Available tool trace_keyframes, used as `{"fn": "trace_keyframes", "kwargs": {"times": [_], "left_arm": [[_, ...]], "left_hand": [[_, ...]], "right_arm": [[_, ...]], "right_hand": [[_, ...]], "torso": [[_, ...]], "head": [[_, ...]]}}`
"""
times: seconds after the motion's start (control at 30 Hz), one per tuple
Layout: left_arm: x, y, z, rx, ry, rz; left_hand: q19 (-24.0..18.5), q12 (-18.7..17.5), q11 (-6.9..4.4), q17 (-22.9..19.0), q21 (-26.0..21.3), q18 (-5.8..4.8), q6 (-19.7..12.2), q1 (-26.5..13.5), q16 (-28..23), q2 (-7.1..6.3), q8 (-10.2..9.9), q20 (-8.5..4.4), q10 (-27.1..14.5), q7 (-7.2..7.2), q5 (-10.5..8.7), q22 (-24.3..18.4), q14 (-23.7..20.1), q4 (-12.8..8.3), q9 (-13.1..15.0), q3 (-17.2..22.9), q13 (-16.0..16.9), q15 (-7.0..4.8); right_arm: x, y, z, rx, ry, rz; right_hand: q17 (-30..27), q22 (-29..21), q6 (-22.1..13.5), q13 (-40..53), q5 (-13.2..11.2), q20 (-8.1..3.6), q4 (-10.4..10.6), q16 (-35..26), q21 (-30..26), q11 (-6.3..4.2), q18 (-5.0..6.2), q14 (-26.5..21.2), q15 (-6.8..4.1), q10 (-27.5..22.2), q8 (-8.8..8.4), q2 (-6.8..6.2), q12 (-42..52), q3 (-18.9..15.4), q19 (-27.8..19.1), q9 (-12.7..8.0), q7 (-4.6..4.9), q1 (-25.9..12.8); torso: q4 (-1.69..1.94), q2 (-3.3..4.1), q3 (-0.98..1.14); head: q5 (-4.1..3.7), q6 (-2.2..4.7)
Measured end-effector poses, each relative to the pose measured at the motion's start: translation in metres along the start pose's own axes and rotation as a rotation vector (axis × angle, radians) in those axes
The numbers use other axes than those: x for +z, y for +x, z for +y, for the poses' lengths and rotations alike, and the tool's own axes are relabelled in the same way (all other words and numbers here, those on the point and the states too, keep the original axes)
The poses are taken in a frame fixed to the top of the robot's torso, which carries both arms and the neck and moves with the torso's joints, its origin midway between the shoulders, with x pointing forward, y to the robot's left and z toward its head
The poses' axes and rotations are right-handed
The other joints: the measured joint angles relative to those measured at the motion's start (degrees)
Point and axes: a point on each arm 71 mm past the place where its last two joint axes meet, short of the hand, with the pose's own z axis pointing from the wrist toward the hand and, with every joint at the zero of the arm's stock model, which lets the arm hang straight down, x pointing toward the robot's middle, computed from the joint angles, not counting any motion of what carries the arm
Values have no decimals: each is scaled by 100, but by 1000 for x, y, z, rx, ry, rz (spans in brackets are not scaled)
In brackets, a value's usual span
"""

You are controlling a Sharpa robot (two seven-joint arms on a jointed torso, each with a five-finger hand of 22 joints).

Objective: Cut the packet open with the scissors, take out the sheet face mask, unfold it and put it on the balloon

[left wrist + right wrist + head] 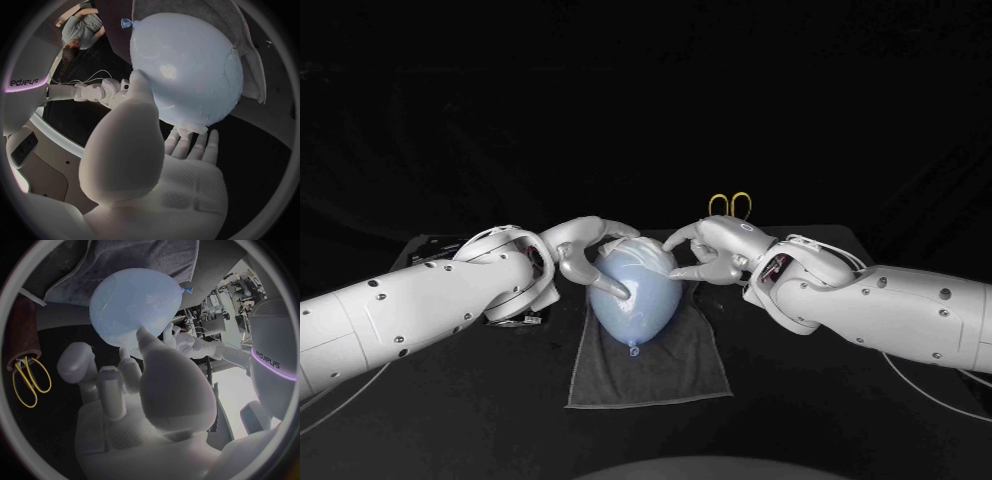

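Lying on its side at mid-table, the pale blue balloon [646, 300] rests on a dark grey towel [646, 375], rounded end to the far side and knot pointing near, w/ the knot over the towel's middle. Its skin looks glossy; a sheet mask lies on it. Left hand [581, 250] comes in from the left and presses on the balloon's far left flank: in the left wrist view the thumb tip is pressed on the balloon's side and the other fingers [187, 142] lie together at the rounded end, touching it. Right hand [718, 250] mirrors it on the far right flank, gripping the balloon w/ thumb tip on the surface and a curled finger touching just beside it; remaining fingers [103, 382] are bent and a little apart from the balloon. So both hands are on the balloon, one per side, w/ the balloon between them and the two hands near each other but not touching. Towel runs lengthwise from under the hands toward the near edge, slightly rumpled at its near end, on the black table [473, 390]. Scissors [730, 205] w/ yellow loop handles sit farther back, just behind the right hand, apart from balloon & towel; in the right wrist view they stick out of a brown holder.
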Motion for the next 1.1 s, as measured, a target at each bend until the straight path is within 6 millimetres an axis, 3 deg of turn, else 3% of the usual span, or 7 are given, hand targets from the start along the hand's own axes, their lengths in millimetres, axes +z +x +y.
{"fn": "trace_keyframes", "kwargs": {"times": [0.17,0.3,0.53,0.8,1.1], "left_arm": [[0,1,0,-6,-5,14],[0,1,0,-10,-6,21],[-1,0,2,-17,-13,22],[-4,-2,5,-26,-20,17],[-3,-1,5,-35,-21,16]], "left_hand": [[251,-4,18,0,77,0,69,38,56,38,65,-8,139,69,0,6,222,-9,49,85,-15,-131],[348,-29,18,0,94,0,194,38,21,38,113,-8,140,69,0,11,278,-9,87,85,-22,-156],[400,-68,59,-1,71,1,194,37,-44,37,112,3,182,69,0,10,345,-8,89,164,-24,-211],[420,-100,53,-1,31,0,149,66,-94,67,112,-17,215,69,-1,10,411,-8,81,245,-28,-186],[460,-122,59,-1,8,0,149,91,-150,91,112,-18,221,68,-1,10,432,-2,81,300,-29,-206]], "right_arm": [[0,2,1,-3,-1,19],[-1,3,2,-6,-5,42],[-9,1,4,-9,-14,56],[-14,0,8,-13,-39,49],[-6,4,10,-19,-51,42]], "right_hand": [[-1,1,-15,-2,0,-23,-3,-1,-120,-20,-1,0,0,-44,-24,-43,-40,-81,-23,-14,12,43],[-4,0,-239,-37,0,1,3,-4,-259,12,55,-10,10,-156,-182,-92,-91,-220,-63,-75,29,92],[-4,-2,-265,-62,0,1,0,-8,-241,22,65,-10,10,-166,-192,-114,-92,-257,-63,-85,35,114],[-3,-4,-134,10,0,1,-24,-17,-66,9,64,-10,10,-153,-192,-16,-67,-325,-63,-69,30,288],[0,-1,-87,14,0,1,-24,-4,-45,0,59,-10,10,-144,-192,52,-61,-325,-63,-69,25,356]], "torso": [[2,-3,-1],[3,-3,-2],[2,-1,-2],[-5,0,1],[2,2,5]], "head": [[-9,-12],[-16,-23],[-37,-37],[-77,-47],[-62,-52]]}}
